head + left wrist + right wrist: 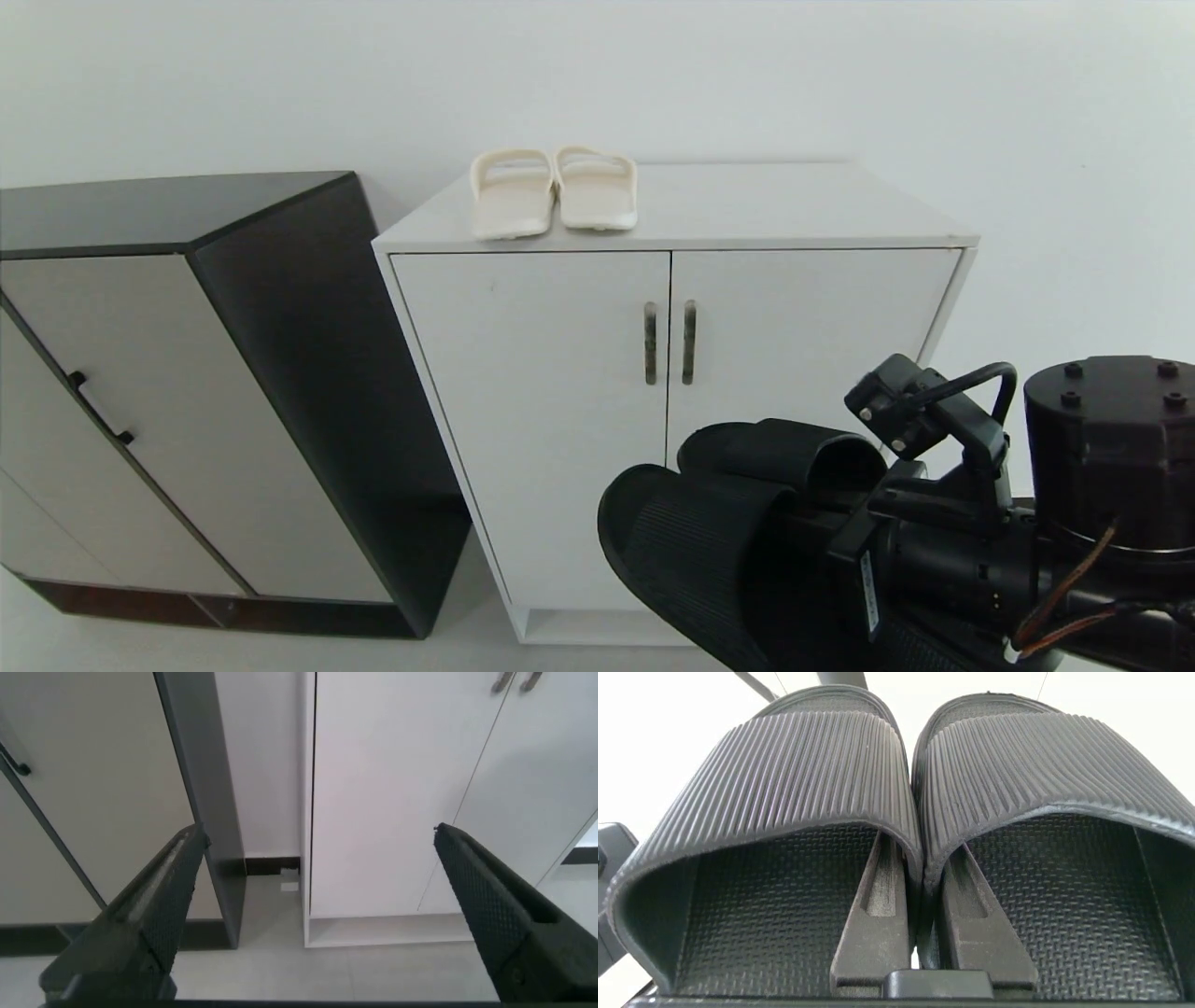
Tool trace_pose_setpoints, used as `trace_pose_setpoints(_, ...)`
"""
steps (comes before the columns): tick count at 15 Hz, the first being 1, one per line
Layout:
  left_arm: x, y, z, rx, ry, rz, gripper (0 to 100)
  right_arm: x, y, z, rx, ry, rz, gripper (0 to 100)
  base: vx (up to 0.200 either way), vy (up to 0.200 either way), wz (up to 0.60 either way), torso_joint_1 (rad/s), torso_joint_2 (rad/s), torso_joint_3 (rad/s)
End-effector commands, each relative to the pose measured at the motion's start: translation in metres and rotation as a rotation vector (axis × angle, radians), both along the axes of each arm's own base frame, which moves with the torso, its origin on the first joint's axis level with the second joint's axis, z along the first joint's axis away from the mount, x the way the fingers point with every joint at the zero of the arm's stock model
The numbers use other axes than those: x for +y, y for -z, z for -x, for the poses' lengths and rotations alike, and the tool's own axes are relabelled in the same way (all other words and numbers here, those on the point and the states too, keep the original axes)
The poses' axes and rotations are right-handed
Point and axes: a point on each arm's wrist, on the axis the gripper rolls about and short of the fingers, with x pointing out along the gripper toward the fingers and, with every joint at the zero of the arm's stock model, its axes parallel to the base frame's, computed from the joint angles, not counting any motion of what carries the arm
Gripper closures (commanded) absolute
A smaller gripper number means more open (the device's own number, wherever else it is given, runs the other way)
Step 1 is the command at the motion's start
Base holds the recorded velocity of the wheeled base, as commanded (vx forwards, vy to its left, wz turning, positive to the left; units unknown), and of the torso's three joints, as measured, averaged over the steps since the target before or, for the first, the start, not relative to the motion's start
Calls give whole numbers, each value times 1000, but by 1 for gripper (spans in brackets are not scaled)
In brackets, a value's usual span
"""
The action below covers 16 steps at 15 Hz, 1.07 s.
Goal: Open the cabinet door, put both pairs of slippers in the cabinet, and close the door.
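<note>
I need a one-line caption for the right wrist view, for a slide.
Right gripper holds the black slippers, one jaw inside each, pinching their touching sides.

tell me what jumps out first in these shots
The pair of black ribbed rubber slippers dominates, pinched by their inner walls in the right end effector and held low before the white two-door cabinet, whose doors are shut. A pair of cream slide slippers sits on the cabinet's top, toward its left. The left end effector hangs open, well back from the cabinet, facing its left edge.
</note>
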Motion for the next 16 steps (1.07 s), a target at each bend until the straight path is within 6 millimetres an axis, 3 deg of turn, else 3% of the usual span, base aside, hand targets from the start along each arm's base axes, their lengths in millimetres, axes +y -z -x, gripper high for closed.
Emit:
trace_pose_setpoints(1,0,0,0,-1,0,0,0,0,1,0,-4,-1,2,100,0,0,0,-119,461,339)
trace_pose_setpoints(10,0,-1,0,-6,-6,-54,0,1,4,0,0,-7,7,100,0,0,0,-70,445,367)
trace_pose_setpoints(14,0,-1,0,-9,-13,-74,0,2,6,0,-3,-7,4,100,0,0,0,-2,107,97)
trace_pose_setpoints(15,0,-4,1,-23,-10,-74,0,3,7,-1,0,-7,7,100,0,0,0,0,0,0)
trace_pose_setpoints(16,0,-43,11,-120,14,-45,0,3,7,-1,-7,-9,9,100,0,0,0,0,0,0)
